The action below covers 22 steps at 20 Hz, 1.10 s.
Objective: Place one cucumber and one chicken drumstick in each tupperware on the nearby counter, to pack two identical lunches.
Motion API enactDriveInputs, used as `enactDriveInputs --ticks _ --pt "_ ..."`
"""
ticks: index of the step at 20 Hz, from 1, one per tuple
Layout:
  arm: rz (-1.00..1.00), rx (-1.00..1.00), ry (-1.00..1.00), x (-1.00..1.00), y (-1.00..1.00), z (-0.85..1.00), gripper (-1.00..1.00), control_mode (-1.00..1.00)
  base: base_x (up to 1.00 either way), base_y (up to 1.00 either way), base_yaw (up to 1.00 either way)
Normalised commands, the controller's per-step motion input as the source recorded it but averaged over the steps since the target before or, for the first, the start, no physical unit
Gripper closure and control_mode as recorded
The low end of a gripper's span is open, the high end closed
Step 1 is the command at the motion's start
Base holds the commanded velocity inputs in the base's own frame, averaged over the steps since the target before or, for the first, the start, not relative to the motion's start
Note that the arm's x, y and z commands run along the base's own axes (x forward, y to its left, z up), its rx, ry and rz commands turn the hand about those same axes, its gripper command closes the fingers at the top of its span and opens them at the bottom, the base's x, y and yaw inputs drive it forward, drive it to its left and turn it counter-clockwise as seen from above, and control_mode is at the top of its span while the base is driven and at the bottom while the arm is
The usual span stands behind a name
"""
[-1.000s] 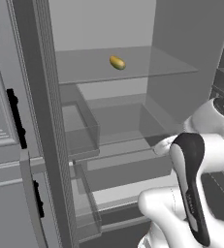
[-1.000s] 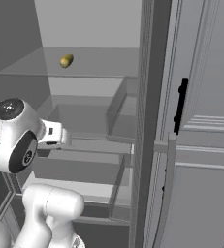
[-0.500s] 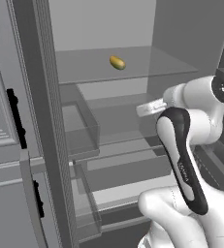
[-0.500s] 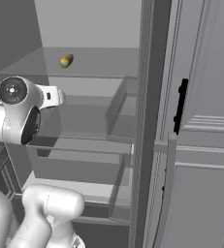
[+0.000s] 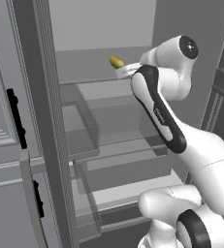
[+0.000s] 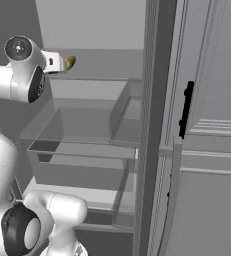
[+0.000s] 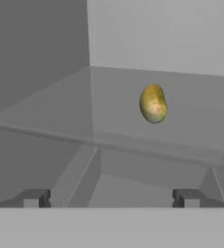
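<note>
In the hand view the gripper (image 7: 111, 197) sits at the bottom of the frame, fingertips (image 7: 35, 198) spread wide apart with nothing between them. Beyond them, right of centre, a yellowish oblong item (image 7: 153, 103) lies on a glass shelf (image 7: 60, 114), well ahead of the fingers and not touched.

In the left base view the arm (image 5: 167, 121) rises from the lower right and bends toward the upper middle of the frame, where the hand reaches level with the same item (image 5: 116, 61) on the top shelf of the open fridge (image 5: 99, 121). A clear drawer (image 5: 84, 128) sits below the shelf, left of centre. A grey door with a black handle (image 5: 16, 118) fills the left edge.

In the right base view the hand is in the upper left, the item (image 6: 70, 62) just beside its tip. A drumstick, tupperware or counter cannot be made out in these frames.
</note>
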Motion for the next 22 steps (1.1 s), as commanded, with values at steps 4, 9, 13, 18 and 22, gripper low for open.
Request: enactDriveInputs --ticks 4,9,13,18,22 --pt "0.0 0.0 0.0 0.86 0.1 0.0 -1.0 -1.0 0.0 0.0 0.0" --pt "-0.07 0.0 0.04 0.71 -0.06 0.03 -1.0 -1.0 0.0 0.0 0.0" --pt "-0.13 0.0 0.08 0.81 -0.06 0.0 -1.0 -1.0 0.0 0.0 0.0" --pt "-0.02 0.0 0.09 0.98 0.09 0.0 -1.0 -1.0 0.0 0.0 0.0" --pt "0.0 -0.01 0.09 0.77 0.06 -0.06 -1.0 -1.0 0.0 0.0 0.0"
